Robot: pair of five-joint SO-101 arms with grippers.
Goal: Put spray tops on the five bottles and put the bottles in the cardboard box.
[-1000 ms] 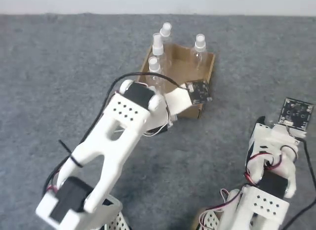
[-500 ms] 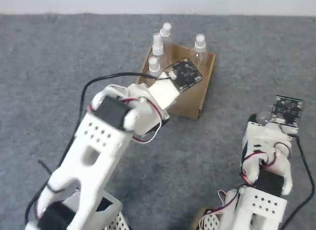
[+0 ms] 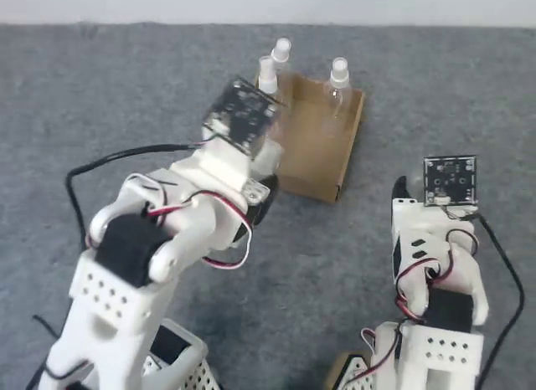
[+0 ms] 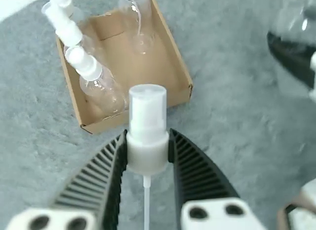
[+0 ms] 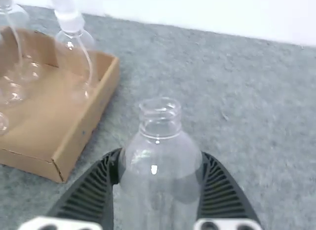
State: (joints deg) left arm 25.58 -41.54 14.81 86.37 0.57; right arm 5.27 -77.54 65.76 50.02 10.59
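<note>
My left gripper (image 4: 146, 137) is shut on a white spray top (image 4: 146, 124) whose thin tube hangs down between the fingers. It is held above the carpet, short of the cardboard box (image 4: 170, 59). Several clear bottles with spray tops (image 4: 94, 84) stand in the box. My right gripper (image 5: 159, 161) is shut on a clear bottle (image 5: 159, 156) with an open neck, upright, off the box's (image 5: 84, 126) right side. In the high view the left arm's camera board (image 3: 243, 115) hangs over the left front corner of the box (image 3: 322, 177), and the right arm (image 3: 435, 248) stands to the box's right.
Grey carpet (image 3: 100, 97) covers the table, with a white wall strip along the back. Both arm bases stand at the near edge. The right arm's bottle and dark finger (image 4: 291, 50) show far off in the left wrist view. Open carpet lies between box and right arm.
The left arm has risen almost straight up from the box's front left, carrying the spray top. The right arm has shifted a little left toward the box with its bottle.
</note>
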